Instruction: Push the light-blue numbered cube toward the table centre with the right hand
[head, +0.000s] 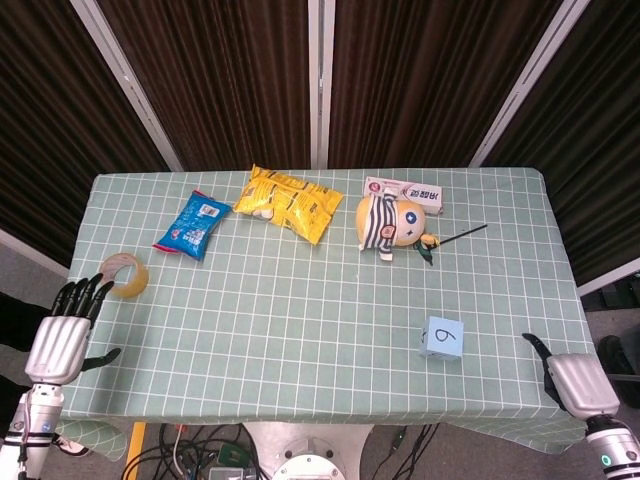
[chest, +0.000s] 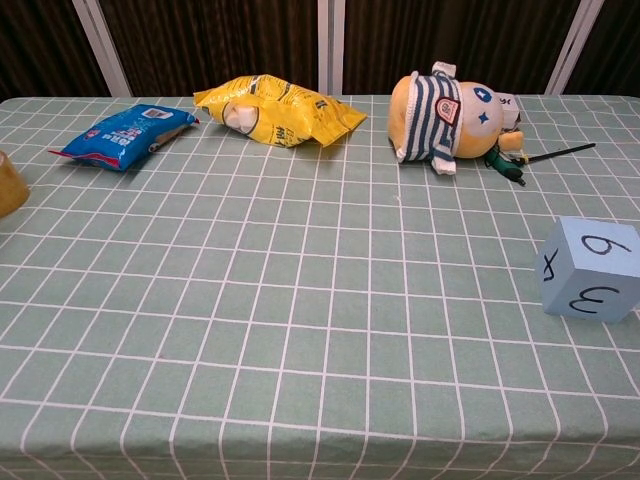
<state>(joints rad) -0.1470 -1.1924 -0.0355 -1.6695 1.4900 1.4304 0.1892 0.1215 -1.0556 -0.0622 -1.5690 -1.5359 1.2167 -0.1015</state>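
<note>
The light-blue numbered cube (head: 441, 338) sits on the green checked tablecloth, right of centre and near the front edge, with a 6 on top. In the chest view the cube (chest: 590, 268) stands at the right border, showing 6, 3 and 4. My right hand (head: 575, 383) hovers over the table's front right corner, right of the cube and apart from it. Its silver back faces up, one dark finger (head: 533, 345) points toward the cube, and it holds nothing. My left hand (head: 62, 338) hangs off the table's left edge with its fingers spread. Neither hand appears in the chest view.
At the back lie a blue snack packet (head: 192, 224), a yellow chip bag (head: 287, 203), a striped plush doll (head: 390, 222) and a white box (head: 408, 190). A thin dark stick (head: 460, 235) lies beside the doll. A tape roll (head: 124, 274) sits near the left edge.
</note>
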